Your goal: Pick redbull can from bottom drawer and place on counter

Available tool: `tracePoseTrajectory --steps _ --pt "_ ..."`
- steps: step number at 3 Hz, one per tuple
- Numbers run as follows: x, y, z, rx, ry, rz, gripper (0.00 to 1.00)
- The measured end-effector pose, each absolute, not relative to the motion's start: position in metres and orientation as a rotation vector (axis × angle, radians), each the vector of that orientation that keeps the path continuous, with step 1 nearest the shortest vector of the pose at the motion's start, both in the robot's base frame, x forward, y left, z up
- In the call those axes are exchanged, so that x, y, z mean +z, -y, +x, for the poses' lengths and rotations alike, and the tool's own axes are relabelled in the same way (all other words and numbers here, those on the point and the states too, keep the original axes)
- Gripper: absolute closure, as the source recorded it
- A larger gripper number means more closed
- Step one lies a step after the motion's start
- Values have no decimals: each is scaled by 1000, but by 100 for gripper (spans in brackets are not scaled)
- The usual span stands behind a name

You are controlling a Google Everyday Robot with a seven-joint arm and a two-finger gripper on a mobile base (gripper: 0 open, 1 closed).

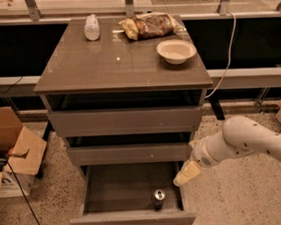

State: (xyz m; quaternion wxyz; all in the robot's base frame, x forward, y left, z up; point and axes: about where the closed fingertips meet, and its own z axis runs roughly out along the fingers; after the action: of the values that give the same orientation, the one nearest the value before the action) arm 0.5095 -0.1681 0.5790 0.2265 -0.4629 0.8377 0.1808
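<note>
Camera view, looking down on the cabinet from the front. We see the bottom drawer pulled out, its dark tray exposed; the middle drawer and top drawer above it are pushed in. The redbull can stands upright inside the bottom drawer, right of centre and close to the drawer's front wall, its silver top facing up; nothing touches it.

The white arm enters from the right edge and slopes down to the left; its gripper, with pale yellowish tips, hangs at the right side of the open drawer, just below the middle drawer's right corner. We place it above and to the right of the can, near it but apart from it; whether the gripper is spread or closed we cannot tell, and we see nothing held in it.

The counter carries three things along its far half: a white bottle at the back left; a crinkled snack bag at the back centre; a pale bowl on the right. A cardboard box sits on the speckled floor to the left of the cabinet; a light cable hangs behind the counter's right side.
</note>
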Motion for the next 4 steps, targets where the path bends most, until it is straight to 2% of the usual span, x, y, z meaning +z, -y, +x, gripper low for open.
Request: tracePoseTrajectory --steps 2,4 --pt "511 154 523 556 -2306 -1140 0" --pt "492 144 523 553 -2317 -1142 0"
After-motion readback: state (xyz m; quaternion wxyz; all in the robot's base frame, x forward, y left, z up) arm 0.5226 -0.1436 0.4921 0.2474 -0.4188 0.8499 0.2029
